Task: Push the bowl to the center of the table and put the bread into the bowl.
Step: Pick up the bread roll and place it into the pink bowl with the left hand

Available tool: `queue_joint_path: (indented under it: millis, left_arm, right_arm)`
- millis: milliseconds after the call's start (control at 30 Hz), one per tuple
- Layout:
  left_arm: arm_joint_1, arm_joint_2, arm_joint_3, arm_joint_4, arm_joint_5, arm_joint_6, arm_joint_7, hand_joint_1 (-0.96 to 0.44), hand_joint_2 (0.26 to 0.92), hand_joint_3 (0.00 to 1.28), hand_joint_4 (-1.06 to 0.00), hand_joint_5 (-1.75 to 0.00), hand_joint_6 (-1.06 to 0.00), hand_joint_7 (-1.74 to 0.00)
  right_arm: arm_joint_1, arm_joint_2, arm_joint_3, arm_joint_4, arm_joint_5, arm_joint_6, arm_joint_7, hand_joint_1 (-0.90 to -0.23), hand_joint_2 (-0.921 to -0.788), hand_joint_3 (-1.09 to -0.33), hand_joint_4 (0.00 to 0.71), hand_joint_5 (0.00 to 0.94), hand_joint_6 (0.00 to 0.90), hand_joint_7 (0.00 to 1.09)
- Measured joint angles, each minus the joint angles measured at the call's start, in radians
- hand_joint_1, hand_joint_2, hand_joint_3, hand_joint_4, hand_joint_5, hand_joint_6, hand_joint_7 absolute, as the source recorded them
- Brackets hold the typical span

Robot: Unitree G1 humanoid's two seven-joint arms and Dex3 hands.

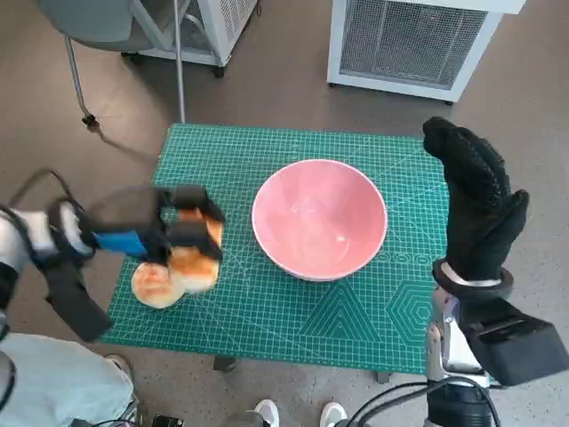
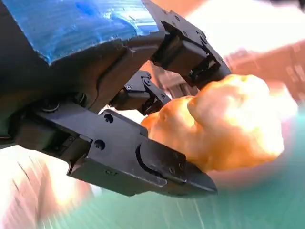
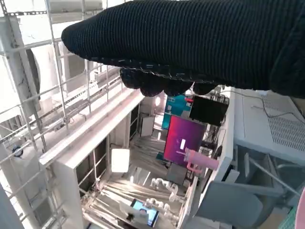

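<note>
Close to me, at the near left part of the green mat (image 1: 293, 311), a round flat piece of bread (image 1: 153, 285) lies by itself. Just past it, my left hand (image 1: 169, 229) has its black fingers (image 2: 157, 164) wrapped around a golden, bumpy piece of bread (image 2: 228, 124). That piece is lifted clear of the mat. On my right side, my gloved right hand (image 1: 476, 209) is up in the air over the right edge of the table. It holds nothing and its fingers are loosely curved. In the middle of the mat sits the pink bowl (image 1: 320, 218), with nothing inside it, and neither hand touches it. Farther away, past the table, I see the brown floor (image 1: 293, 98), a white box with a grille (image 1: 409, 40) and a chair's metal legs (image 1: 84, 89).
</note>
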Motion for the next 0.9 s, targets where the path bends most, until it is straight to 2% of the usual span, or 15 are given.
queue_joint_path:
  millis: [167, 333, 633, 900]
  left_arm:
    - [-0.026, -0.028, 0.117, -0.047, -0.116, 0.023, -0.08, 0.0, 0.921, 0.12, -0.57, -1.24, -0.63, -1.21]
    - [-0.035, -0.117, 0.177, -0.071, -0.205, 0.045, -0.193, 0.0, 0.921, 0.14, -0.58, -1.25, -0.57, -1.26]
    - [-0.049, -0.294, 0.182, -0.053, -0.225, 0.068, -0.387, 0.0, 0.921, 0.15, -0.58, -1.24, -0.54, -1.29]
    - [-0.106, -0.423, 0.152, 0.046, -0.212, 0.128, -0.502, 0.0, 0.921, 0.14, -0.58, -1.2, -0.56, -1.3]
  right_arm:
    - [-0.005, 0.0, 0.005, 0.003, 0.0, 0.001, 0.0, -0.486, -0.921, -0.647, 0.357, 0.018, -0.001, 0.73]
    - [-0.013, 0.0, 0.008, 0.013, 0.0, 0.001, 0.0, -0.489, -0.921, -0.647, 0.357, 0.018, -0.001, 0.73]
    - [-0.016, 0.0, 0.014, 0.015, 0.002, -0.002, 0.004, -0.488, -0.921, -0.649, 0.357, 0.018, -0.001, 0.73]
    - [-0.009, -0.005, 0.013, 0.005, 0.004, -0.002, 0.015, -0.486, -0.921, -0.65, 0.356, 0.018, -0.001, 0.73]
